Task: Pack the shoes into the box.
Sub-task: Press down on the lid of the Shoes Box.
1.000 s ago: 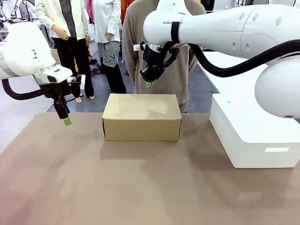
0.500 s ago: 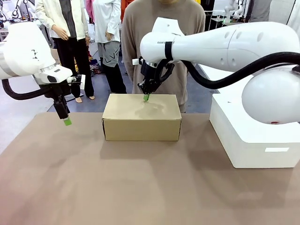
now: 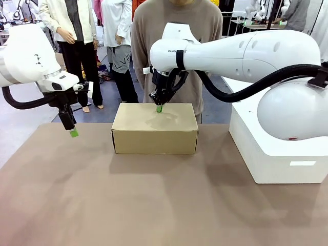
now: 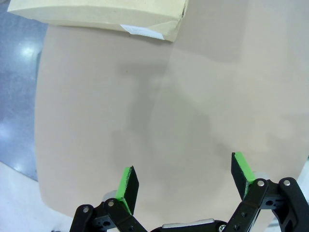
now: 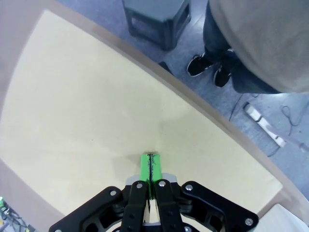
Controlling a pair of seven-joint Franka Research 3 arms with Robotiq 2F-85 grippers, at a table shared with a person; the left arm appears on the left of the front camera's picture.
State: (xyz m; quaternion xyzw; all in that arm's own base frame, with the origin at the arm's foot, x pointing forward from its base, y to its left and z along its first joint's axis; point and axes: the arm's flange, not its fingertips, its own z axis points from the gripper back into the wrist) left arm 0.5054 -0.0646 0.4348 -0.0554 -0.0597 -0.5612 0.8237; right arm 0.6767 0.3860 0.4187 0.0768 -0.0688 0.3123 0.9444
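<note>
Closed tan-brown cardboard shoebox [image 3: 155, 128] at mid-table, lid flap down. Right gripper [image 3: 159, 108], green pads pressed together on nothing, tip down on the lid near its far edge. Left gripper [image 3: 74, 133], jaws spread wide, empty, hanging left of the box.

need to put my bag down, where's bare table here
Bare: the wide near stretch of the table in front of the box, and the gap between that box and the white box. The left end lies under the left gripper. The box lid has the right gripper pressing down.
</note>
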